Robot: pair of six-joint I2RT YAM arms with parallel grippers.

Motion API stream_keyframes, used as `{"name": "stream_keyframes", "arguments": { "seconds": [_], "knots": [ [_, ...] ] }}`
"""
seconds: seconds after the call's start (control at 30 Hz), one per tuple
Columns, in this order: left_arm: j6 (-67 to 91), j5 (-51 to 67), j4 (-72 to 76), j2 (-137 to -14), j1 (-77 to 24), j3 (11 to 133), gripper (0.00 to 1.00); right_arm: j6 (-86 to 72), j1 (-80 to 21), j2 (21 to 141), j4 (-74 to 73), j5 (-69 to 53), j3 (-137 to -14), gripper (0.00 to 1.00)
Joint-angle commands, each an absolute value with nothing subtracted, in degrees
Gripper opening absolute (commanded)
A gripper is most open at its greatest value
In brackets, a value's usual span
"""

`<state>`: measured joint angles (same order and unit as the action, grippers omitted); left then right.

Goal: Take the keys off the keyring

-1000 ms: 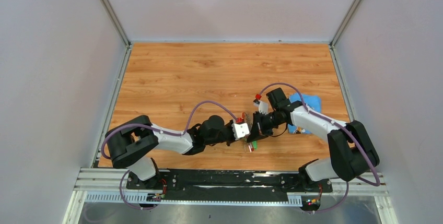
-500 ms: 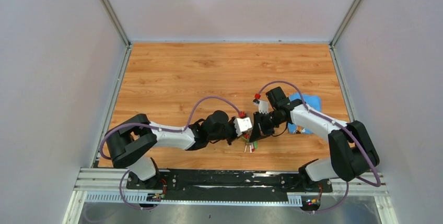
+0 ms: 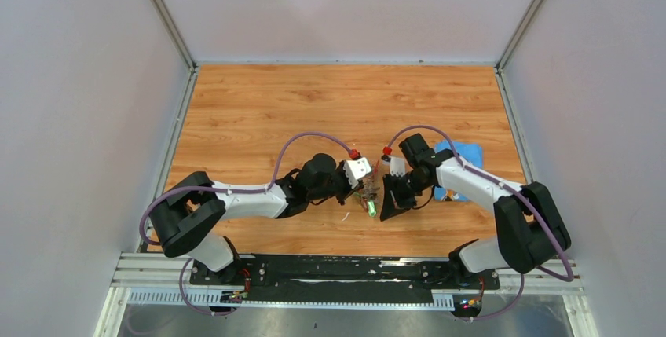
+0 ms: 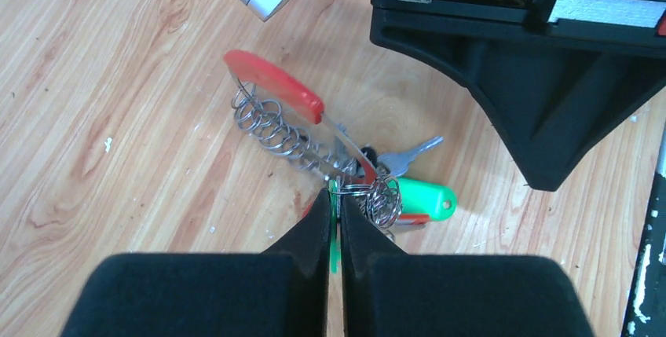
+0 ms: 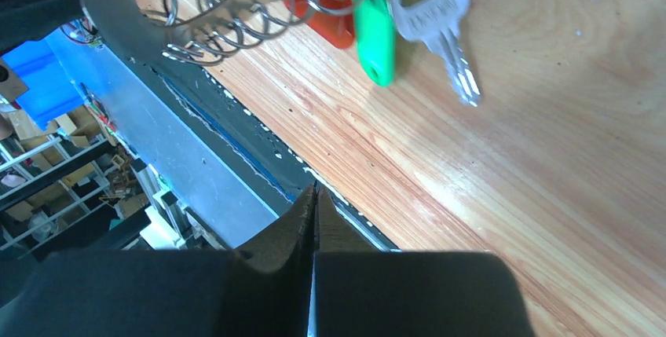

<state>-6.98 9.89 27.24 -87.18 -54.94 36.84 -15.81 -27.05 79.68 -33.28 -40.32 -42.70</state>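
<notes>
From above, my two arms meet over the middle of the surface [image 3: 314,109]. The left pincer [image 3: 364,189] and right pincer [image 3: 385,210] are close on either side of the keyring [image 3: 369,190], and the keys [image 3: 370,207] show as a green speck between them; a blue cloth [image 3: 467,153] lies beyond the right arm. On the left wrist view my left pincer [image 4: 334,199] is clamped narrow on a thin green sliver at the bunch, which I take to be one capped key seen edge-on. The keyring [image 4: 276,86] runs on a diagonal, red curved part at the upper left and coils trailing down-right to the keys [image 4: 422,198]. The green cap lies pointing right and a bare blade points up-right. On the right wrist view my right pincer [image 5: 315,199] is pressed together on nothing, with the keys [image 5: 374,34] and coils [image 5: 212,27] at the top of view, blades toward the right. I judge this the working-off step — one key pinched, none free. Next I would spread the right pincer and take the ring, so the left can slide its key along the wire.
</notes>
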Motion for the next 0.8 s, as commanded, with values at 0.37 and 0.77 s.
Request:
{"name": "stream_keyframes", "arguments": {
  "seconds": [0.37, 0.77],
  "knots": [
    [-1.1, 20.0, 27.5, -87.8, -54.9, 39.4, 0.00, -38.9, -27.4, 63.3, -16.9, -33.1, -33.1, 0.09],
    [8.2, 22.2, 27.5, -91.6, -55.0, 41.4, 0.00, -50.5, -24.9, 48.1, -13.6, -27.3, -23.8, 0.24]
  ]
}}
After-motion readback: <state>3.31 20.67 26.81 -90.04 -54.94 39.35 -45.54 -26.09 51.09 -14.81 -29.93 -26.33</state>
